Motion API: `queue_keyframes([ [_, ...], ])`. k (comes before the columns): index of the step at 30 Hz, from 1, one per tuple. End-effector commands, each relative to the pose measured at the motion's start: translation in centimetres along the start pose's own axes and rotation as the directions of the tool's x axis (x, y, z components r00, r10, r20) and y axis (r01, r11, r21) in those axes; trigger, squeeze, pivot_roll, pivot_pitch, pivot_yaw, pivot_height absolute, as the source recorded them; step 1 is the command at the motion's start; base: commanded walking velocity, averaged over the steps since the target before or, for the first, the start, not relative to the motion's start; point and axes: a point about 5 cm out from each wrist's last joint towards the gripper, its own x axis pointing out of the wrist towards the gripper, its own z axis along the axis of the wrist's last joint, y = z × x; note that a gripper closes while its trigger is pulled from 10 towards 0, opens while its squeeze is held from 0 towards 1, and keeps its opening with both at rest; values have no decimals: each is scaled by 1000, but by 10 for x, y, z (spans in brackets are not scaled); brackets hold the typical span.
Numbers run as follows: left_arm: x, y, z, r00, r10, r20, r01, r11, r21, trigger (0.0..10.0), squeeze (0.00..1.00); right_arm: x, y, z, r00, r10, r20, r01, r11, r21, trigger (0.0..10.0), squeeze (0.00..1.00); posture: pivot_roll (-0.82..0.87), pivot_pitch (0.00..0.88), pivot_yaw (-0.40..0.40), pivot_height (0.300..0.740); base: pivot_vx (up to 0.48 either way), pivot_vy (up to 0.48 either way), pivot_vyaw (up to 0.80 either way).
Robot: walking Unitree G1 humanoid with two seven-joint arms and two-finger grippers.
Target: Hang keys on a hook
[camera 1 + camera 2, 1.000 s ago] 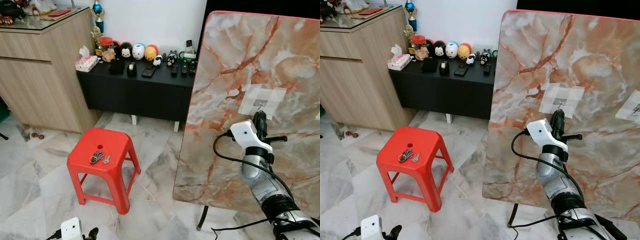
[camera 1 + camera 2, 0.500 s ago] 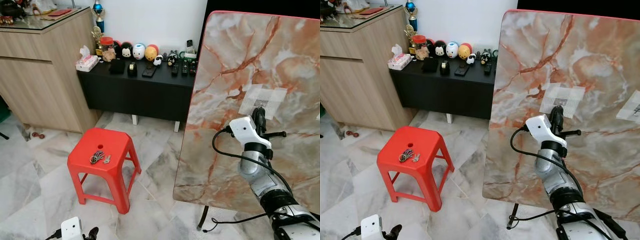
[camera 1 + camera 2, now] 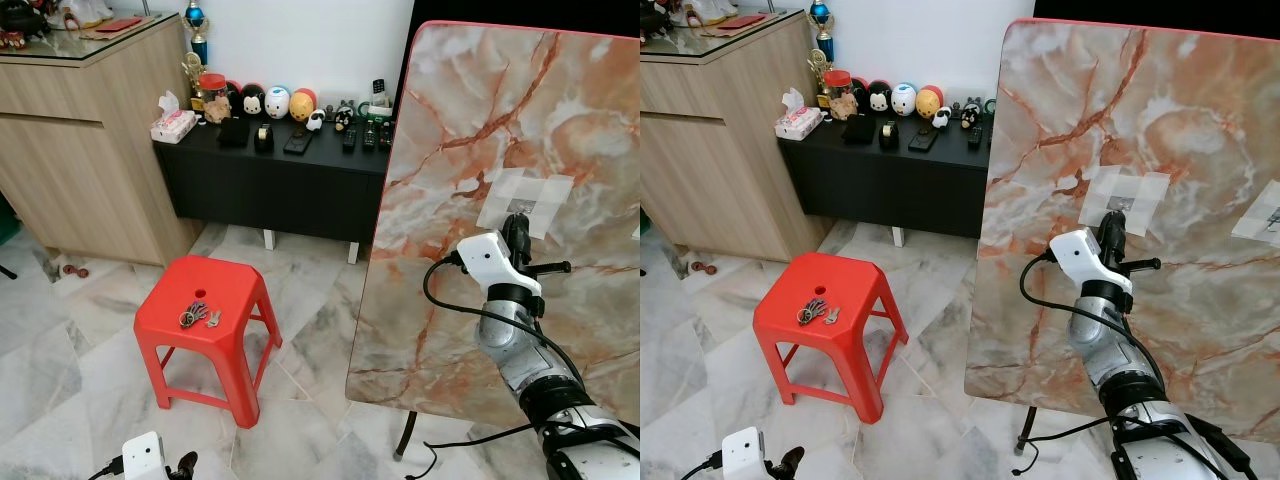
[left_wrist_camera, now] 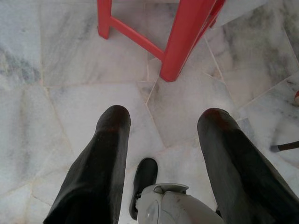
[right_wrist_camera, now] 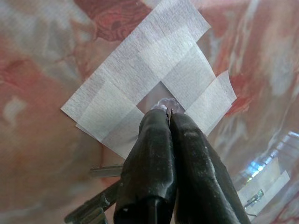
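The right gripper [image 5: 169, 111] was raised against the upright marble-patterned board [image 3: 470, 120], its two black fingers [image 5: 149, 154] pressed together with their tips at a small clear hook [image 5: 163, 101] fixed to the board under crossed strips of white tape [image 5: 140, 60]. From the wrist camera no key hung just below the closed fingers, and a thin bar stuck out sideways from the gripper in the head views; whether the fingers actually clamped the key ring could not be told. In the head views the silver right arm [image 3: 515, 345] rose from the lower right corner, with the white wrist camera housing [image 3: 485, 262] just below the taped patch [image 3: 522, 200] on the board. A second taped patch [image 3: 1262, 215] sat farther along the board toward its right edge. A separate bunch of keys [image 3: 195, 315] lay on top of the red plastic stool [image 3: 215, 300], near the middle of its seat and just below the hole in it. The stool stood on the marble tile floor [image 3: 60, 360], well apart from the board. The left gripper [image 4: 161, 126] hung low over the floor near one stool leg [image 4: 184, 37], its fingers spread apart and holding nothing. Behind the stool a low black bench [image 3: 270, 180] carried small figurines, remotes and a tissue box, beside a wooden cabinet [image 3: 90, 150].
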Motion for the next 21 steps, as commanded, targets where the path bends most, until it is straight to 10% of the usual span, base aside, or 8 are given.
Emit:
queue_keyframes([
  [1, 1, -2, 2, 1000, 5, 4, -5, 1000, -14, 10000, 0, 5, -4, -1, 1000, -18, -21, 18, 1000, -3, 10000, 0, 106, 0, -47, 740, 0, 0, 0],
  [21, 1, -1, 1, 1000, 10, -1, -10, 1000, -20, 10000, 0, 10, -5, -2, 999, 10, -44, -11, 999, -31, 10000, 0, 108, 0, -48, 740, 0, 0, 0],
])
